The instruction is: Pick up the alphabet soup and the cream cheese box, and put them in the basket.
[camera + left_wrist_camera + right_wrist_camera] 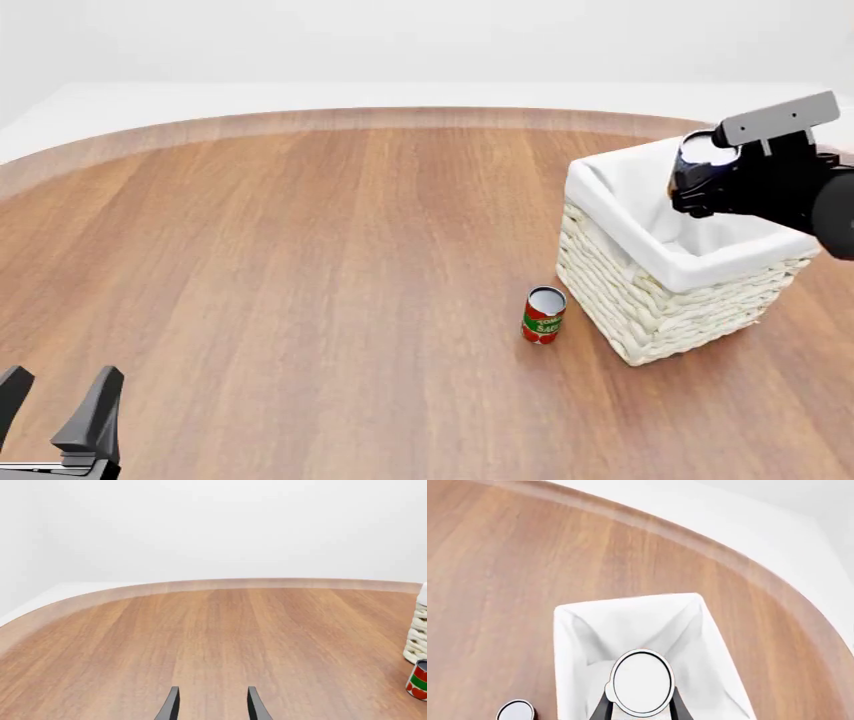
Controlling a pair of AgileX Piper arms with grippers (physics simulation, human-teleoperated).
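The alphabet soup (pixel 642 681) shows mostly as a pale round top. It hangs over the open basket (pixel 564 645), and my right gripper (pixel 640 707) is shut on it. In the front view the right gripper (pixel 699 178) holds the can (pixel 703 149) above the far part of the cream-white wicker basket (pixel 627 215) at the right of the table. My left gripper (pixel 60 392) stands open near the front left edge with nothing between its fingers (pixel 175 700). The cream cheese box is out of view.
A slim red-and-green can (pixel 542 315) stands upright on the wood just left of the basket's near corner; it also shows in the left wrist view as a can (pixel 418 680) below the basket's wall (pixel 417 640). The table's curved far edge (pixel 400 115) runs behind.
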